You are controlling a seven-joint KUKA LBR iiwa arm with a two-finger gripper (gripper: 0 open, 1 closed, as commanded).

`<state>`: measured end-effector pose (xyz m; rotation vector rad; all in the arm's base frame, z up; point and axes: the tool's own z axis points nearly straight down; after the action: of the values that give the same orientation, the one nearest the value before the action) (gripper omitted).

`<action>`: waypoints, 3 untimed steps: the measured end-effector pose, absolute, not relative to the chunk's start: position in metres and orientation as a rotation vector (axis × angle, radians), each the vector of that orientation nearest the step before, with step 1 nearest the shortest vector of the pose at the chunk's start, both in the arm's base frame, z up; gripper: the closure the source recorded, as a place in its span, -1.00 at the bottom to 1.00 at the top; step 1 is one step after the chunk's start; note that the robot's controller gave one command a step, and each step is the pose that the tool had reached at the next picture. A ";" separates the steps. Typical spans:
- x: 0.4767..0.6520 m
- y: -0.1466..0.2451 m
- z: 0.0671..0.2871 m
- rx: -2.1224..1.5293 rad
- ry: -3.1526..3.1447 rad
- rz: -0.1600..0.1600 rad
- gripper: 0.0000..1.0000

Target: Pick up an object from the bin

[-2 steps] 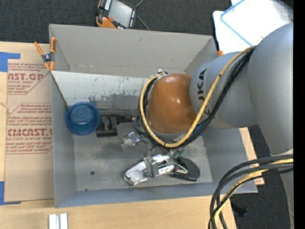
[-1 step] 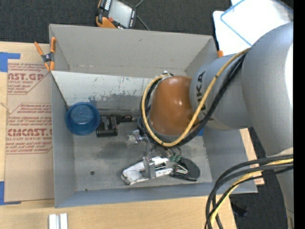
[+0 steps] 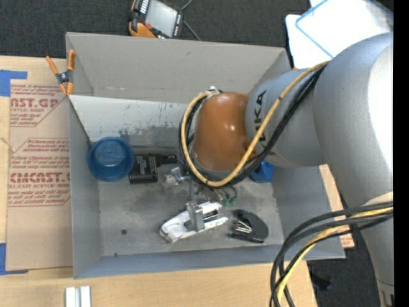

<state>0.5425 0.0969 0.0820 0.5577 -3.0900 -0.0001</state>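
The claw [image 3: 199, 215] sits low over a crumpled white packet [image 3: 177, 228] by the grey metal bin's [image 3: 172, 69] front wall; its spread I cannot tell

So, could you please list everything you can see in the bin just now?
bin: one, grey metal, middle of the view.
cup: one, blue, round, left of the bin floor.
blocky thing: one, black, just right of the cup.
flat thing: one, white, front centre, under the arm's wrist.
oval thing: one, black with silvery bits, front right.
part-hidden thing: one, blue, right side, behind the arm.
arm: one, silver-grey, from the right, with an orange cover and yellow and black cables.
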 end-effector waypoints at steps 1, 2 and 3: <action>0.562 0.128 0.077 1.001 -2.970 0.013 -1.00; 0.562 0.128 0.076 0.995 -2.980 0.006 1.00; 0.562 0.129 0.076 0.996 -2.982 0.005 1.00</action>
<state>0.5623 0.1287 0.0764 0.9960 -2.9816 0.0052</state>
